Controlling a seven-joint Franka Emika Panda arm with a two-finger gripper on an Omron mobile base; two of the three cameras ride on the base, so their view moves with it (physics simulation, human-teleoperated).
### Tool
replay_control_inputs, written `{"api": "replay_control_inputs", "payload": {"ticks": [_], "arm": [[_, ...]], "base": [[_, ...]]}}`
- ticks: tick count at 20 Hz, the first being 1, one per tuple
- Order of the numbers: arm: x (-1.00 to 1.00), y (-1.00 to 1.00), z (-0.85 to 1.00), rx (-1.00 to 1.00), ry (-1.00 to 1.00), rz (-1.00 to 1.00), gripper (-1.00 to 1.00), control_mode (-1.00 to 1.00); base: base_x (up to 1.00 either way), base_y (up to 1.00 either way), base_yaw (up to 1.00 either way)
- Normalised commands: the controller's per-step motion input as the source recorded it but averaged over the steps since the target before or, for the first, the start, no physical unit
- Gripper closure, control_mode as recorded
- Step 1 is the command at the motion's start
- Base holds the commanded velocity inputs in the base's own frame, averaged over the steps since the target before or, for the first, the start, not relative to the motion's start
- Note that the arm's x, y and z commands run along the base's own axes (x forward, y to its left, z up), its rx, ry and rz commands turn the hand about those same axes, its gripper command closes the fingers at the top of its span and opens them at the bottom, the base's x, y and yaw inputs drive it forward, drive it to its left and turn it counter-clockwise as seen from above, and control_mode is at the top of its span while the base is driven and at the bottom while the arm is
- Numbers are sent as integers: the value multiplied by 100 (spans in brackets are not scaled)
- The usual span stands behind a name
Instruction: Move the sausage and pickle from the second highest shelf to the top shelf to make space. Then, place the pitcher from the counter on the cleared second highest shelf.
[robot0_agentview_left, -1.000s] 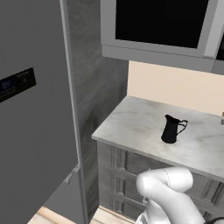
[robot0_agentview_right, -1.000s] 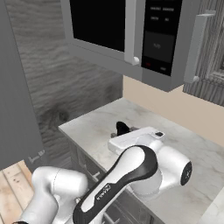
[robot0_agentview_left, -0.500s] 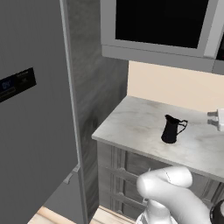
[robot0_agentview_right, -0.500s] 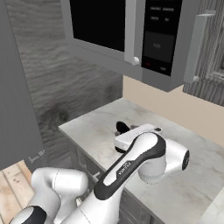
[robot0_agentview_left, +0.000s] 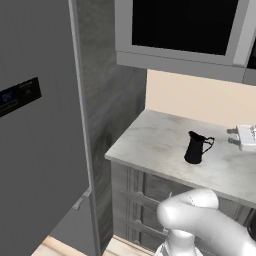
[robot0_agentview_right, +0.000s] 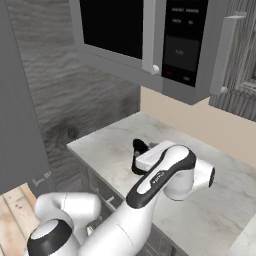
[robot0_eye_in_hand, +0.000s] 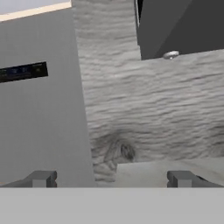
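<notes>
The pitcher (robot0_agentview_left: 196, 148) stands upright on the counter (robot0_agentview_left: 150, 145), back from the front edge and well in from the left end that meets the dark wood-grain panel (robot0_agentview_left: 107, 95), handle turned toward the right; in the right base view the arm's forearm crosses in front of it, so just its dark top and side (robot0_agentview_right: 138, 150) show. Left of that panel the fridge (robot0_agentview_left: 35, 130) door stands open, its grey outer face with the small dark display (robot0_agentview_left: 20, 95) turned toward the counter, so the shelves, the sausage and the pickle are all hidden and I cannot tell where they lie. The gripper (robot0_eye_in_hand: 111, 178) has its fingers spread wide with nothing between them; the hand view looks past the two tips over the counter's left corner toward the panel and the fridge door. Judging from this, the task seems well under way, though the pitcher is untouched on the counter and nothing is held. What is left is grasping the pitcher and carrying it over to the freed shelf. The next move probably calls for moving toward the pitcher rather than the fridge door
</notes>
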Motion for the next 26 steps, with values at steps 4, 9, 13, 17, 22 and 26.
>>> {"api": "replay_control_inputs", "payload": {"ticks": [4, 9, 13, 17, 22, 26], "arm": [[28, -3, -41, -3, -4, 3, -100, -100], [23, -1, -39, -4, -5, 1, -100, -100], [30, -7, -34, -2, -4, 0, -100, -100], [37, -11, -22, 0, -4, 0, -100, -100], [41, -15, -11, 0, -2, 0, -100, -100], [41, -15, -2, 0, 0, 0, -100, -100]], "base": [[0, 0, 0], [0, 0, 0], [0, 0, 0], [0, 0, 0], [0, 0, 0], [0, 0, 0]]}}
